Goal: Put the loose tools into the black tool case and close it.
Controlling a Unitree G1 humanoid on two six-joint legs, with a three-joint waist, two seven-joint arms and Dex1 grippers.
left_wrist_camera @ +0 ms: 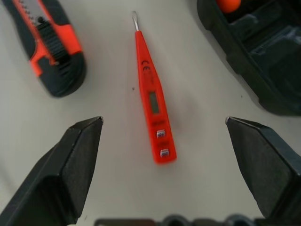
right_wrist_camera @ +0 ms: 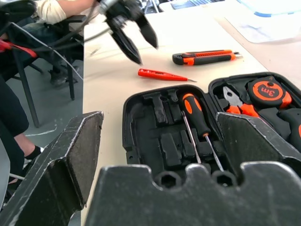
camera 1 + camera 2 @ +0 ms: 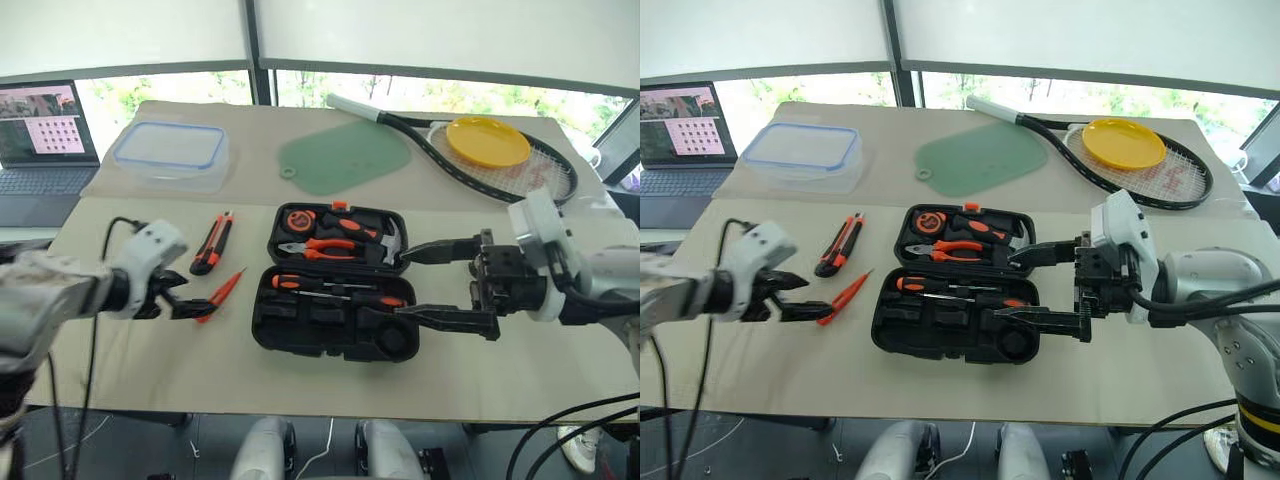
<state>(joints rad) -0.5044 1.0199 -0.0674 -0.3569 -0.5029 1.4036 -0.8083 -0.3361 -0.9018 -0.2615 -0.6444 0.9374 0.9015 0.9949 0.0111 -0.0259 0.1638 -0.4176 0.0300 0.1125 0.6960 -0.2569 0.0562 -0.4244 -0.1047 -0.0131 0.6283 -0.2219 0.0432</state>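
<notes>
- Case (image 3: 335,325) lies open on the tabletop (image 3: 140,370), both halves flat, hinge running across the middle.
- Far half holds the tape measure (image 3: 299,220), pliers (image 3: 322,247) and hammer (image 3: 385,238), each seated in its recess.
- Near half holds two screwdrivers (image 3: 335,283) lying side by side along the hinge edge, handles black and orange; one handle sits toward the case's left end, the other toward its right. The remaining recesses in that half are vacant, including a round one at its near right corner.
- Knife (image 3: 212,243) lies on the tabletop left of the case, well apart from it, long axis running near to far.
- Tester (image 1: 152,94) lies on the tabletop between knife and case, just nearer than the knife, tilted, metal tip toward the case.
- Left gripper (image 1: 164,136): jaws wide, empty, hanging just above the tester's butt end. In the left wrist view the tester lies between the two fingers (image 1: 77,155), neither touching it.
- Right gripper (image 3: 440,285): jaws wide, empty, hanging level over the right end of the case and pointing left across it. One finger is over the far half, the other over the near half; no contact seen.
- Also on the tabletop, beyond the case: clear box (image 3: 172,153) with blue rim, green mat (image 3: 345,155), racket (image 3: 490,160) with a yellow plate (image 3: 487,140) on its strings.
- Laptop (image 3: 42,140) stands off the far left edge.
</notes>
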